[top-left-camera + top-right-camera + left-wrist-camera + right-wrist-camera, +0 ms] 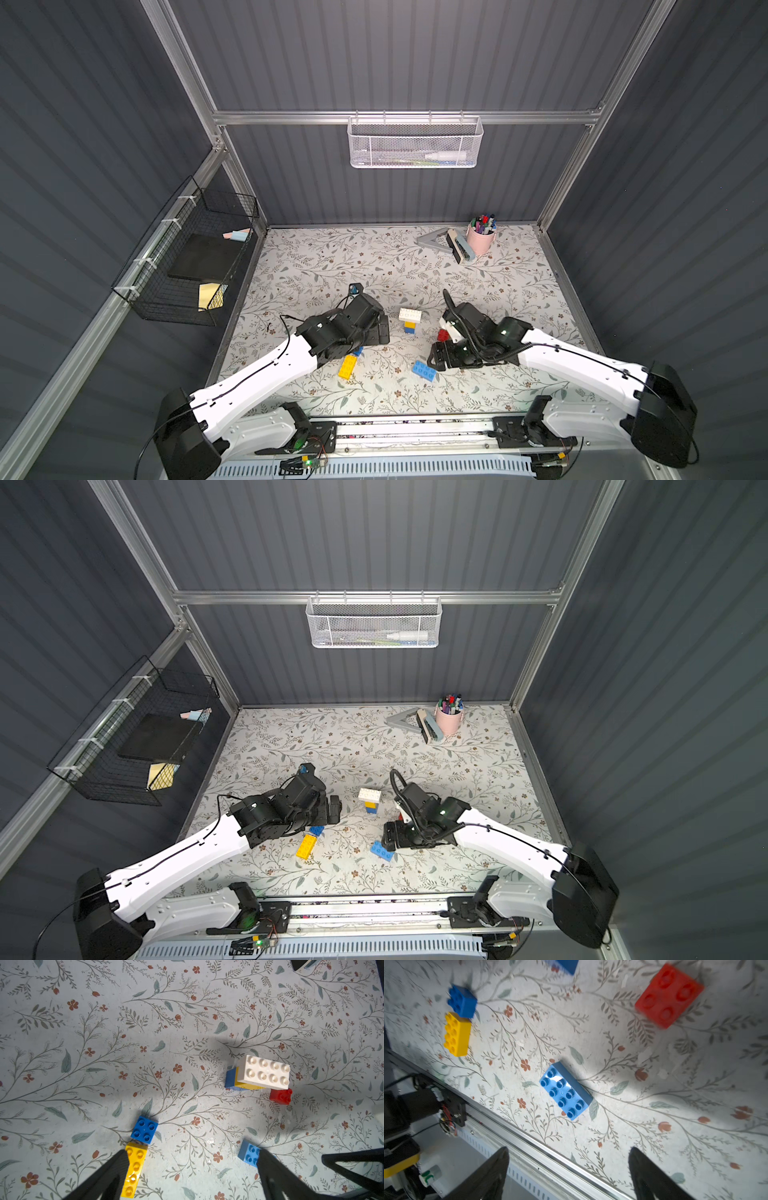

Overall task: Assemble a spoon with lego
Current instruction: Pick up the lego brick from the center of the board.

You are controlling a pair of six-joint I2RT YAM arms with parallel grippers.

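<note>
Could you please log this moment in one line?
stack: blue-yellow-white | loose: red brick, blue oblong, yellow oblong, blue square | left gripper: open | right gripper: open

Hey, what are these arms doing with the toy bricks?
The robot is assembling a spoon from lego. A small stack stands between its arms: white brick on yellow on blue. A red brick, a light blue oblong brick, a yellow oblong brick and a dark blue square brick lie loose. The left end effector and right end effector are both open, holding nothing.

Red brick blurred, blue square brick mostly hidden under left arm, white basket contents indistinct
</note>
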